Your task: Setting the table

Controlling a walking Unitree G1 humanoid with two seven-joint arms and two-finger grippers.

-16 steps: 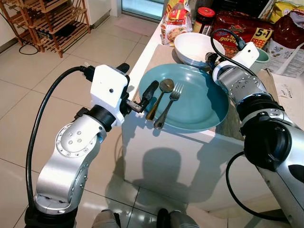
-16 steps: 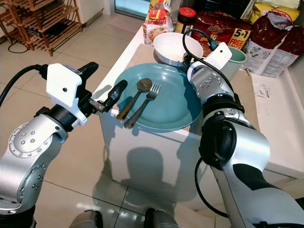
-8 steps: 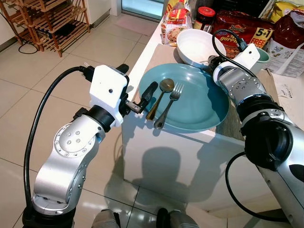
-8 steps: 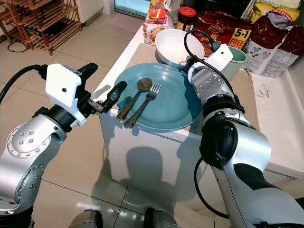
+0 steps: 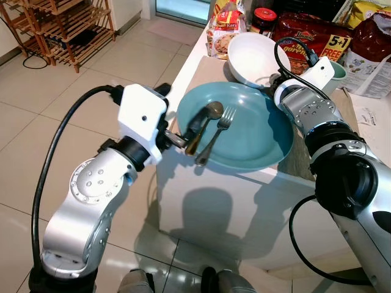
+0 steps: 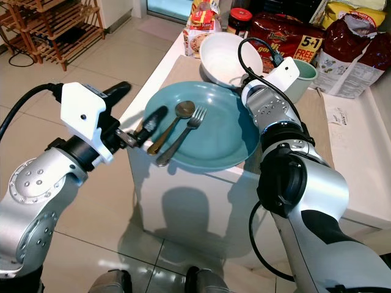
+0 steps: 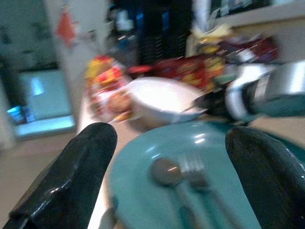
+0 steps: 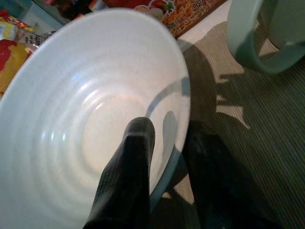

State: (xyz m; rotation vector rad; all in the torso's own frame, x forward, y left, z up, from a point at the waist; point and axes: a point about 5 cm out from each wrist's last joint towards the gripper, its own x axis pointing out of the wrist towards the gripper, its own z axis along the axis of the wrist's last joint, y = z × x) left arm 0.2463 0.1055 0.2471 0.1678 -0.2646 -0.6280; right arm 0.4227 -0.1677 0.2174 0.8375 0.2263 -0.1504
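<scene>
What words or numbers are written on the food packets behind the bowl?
"5+1" on the red snack bag.
The brand name above it is too blurred to read.
The print on the cookie packet, jar and other bags is too small to read.

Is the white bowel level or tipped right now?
Tipped: the white bowl leans, its rim pinched between the right gripper fingers, one inside, one outside.
</scene>
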